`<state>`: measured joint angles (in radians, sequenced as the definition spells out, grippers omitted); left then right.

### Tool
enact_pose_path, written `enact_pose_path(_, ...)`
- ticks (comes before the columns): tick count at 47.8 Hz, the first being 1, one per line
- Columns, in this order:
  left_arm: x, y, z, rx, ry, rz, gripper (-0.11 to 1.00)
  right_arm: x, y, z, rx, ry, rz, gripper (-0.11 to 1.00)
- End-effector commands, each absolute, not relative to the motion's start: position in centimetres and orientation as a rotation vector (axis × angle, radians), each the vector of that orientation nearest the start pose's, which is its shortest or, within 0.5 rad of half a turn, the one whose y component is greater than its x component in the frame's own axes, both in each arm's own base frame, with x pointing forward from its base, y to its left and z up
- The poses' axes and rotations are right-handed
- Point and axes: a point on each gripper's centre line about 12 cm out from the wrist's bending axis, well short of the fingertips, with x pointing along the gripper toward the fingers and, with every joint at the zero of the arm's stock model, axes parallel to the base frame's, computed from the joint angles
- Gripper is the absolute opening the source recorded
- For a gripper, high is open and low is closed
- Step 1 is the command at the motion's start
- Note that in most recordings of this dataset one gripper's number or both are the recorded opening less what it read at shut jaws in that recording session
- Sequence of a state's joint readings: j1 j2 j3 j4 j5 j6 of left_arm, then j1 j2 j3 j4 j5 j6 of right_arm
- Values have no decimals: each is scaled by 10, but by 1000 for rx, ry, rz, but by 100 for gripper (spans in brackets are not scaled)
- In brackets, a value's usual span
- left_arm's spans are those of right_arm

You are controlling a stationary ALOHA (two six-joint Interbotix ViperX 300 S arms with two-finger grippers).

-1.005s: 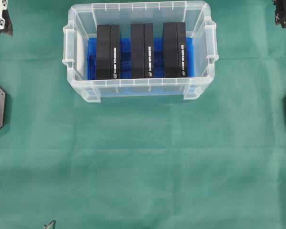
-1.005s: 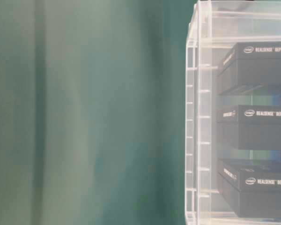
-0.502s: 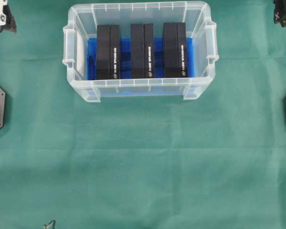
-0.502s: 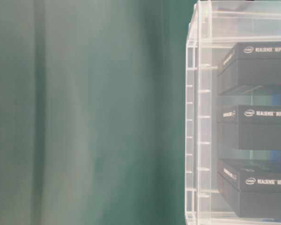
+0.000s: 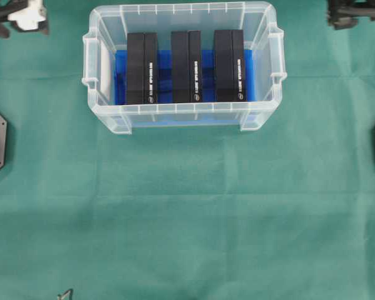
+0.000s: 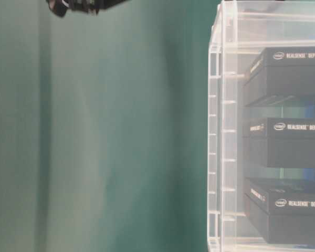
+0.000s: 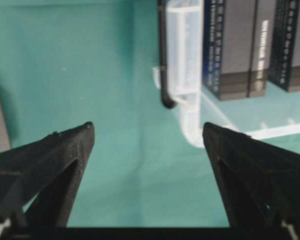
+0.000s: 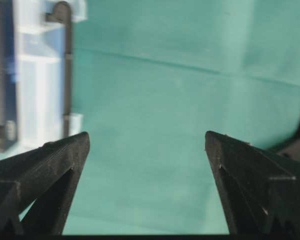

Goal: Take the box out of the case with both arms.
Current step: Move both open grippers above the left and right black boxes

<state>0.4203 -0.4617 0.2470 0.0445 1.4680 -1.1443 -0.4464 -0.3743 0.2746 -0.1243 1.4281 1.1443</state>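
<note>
While all three black boxes stand on edge inside the case, no part of the removal is done: nothing is lifted, nothing is touched. The left end effector hangs with its jaws spread wide and empty; the case's near end wall and handle lie ahead of it and to its right, with the left box just beyond that wall. The right end effector is equally wide and empty; the opposite end of the case lies ahead and to its left, with the right box behind the translucent wall. In the overhead view both sit outside the case, one off each short end, near the top corners of the frame.

Left to do, as a judgement: bring both end effectors over the rim, close on one box from two sides, and raise it clear. Which box is meant cannot be told.

Green cloth covers the counter. The tall case walls and rim stand between each end effector and the boxes, and the middle box is flanked by its neighbours, leaving narrow gaps over the blue liner.
</note>
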Motion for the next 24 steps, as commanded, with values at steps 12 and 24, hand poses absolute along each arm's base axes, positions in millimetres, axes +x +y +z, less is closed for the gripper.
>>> enact_pose_path(12, 283, 114, 383, -1159, 905, 1037, 84, 299, -130, 356, 1133, 890, -1124, 95)
enact_pose_path(24, 318, 118, 382, -1142, 902, 1005, 84, 338, -131, 360, 1118, 889, -1088, 95)
